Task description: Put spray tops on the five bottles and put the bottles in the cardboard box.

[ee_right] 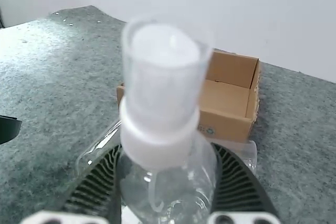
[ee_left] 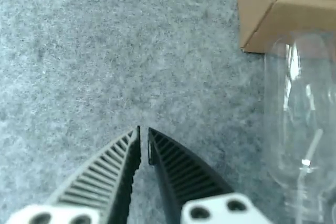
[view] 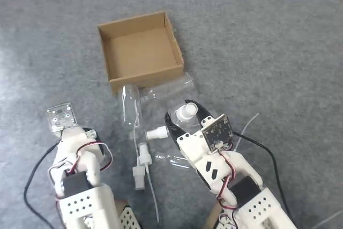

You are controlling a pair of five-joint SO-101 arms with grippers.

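Right gripper (ee_right: 167,153) clamps a slick bottle (ee_right: 168,192); it could slip before reaching the box (view: 147,76). Left gripper (ee_left: 143,135) is pinched shut, empty.

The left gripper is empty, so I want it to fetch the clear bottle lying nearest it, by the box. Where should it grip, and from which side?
Probably the middle of the bottle, from above, with the left gripper opened across its width. It lies on its side, one end near the box, and its middle has bare mat on both sides.
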